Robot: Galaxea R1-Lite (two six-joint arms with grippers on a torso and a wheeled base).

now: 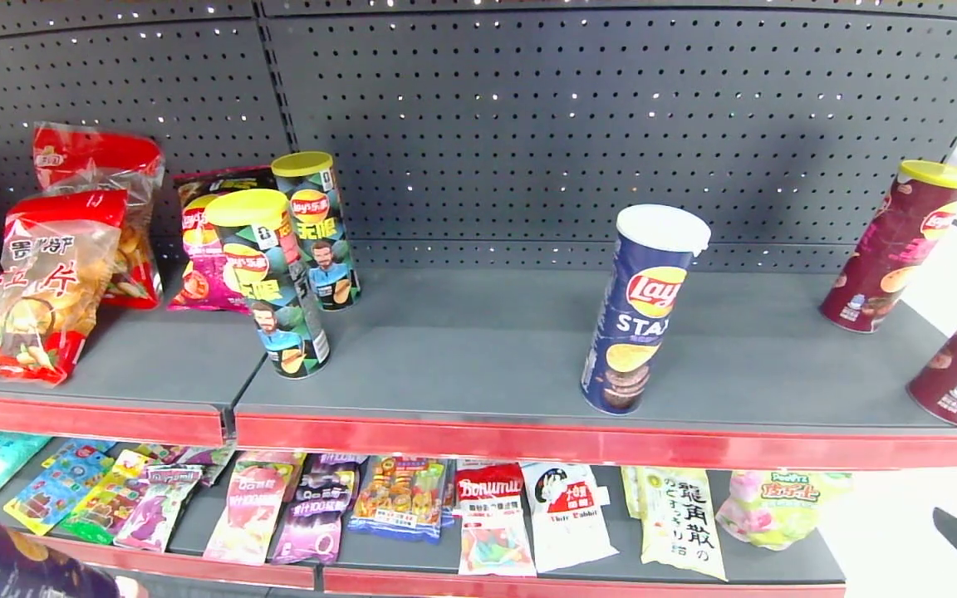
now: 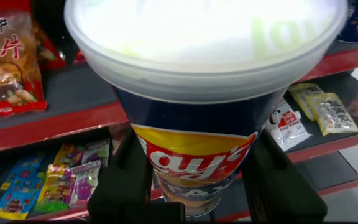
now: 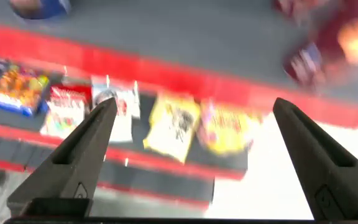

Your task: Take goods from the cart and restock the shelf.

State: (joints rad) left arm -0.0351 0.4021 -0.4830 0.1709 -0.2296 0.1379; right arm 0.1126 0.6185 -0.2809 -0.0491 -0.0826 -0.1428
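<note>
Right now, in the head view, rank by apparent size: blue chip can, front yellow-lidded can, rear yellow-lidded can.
Blue chip can, narrowly
Front yellow-lidded can
Rear yellow-lidded can: farther back, true size unsure

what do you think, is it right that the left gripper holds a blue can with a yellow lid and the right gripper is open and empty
Not quite: the lid is white, not yellow, as the left wrist view shows. The rest holds: the left gripper holds the blue can, and the right gripper is open and empty.
</note>
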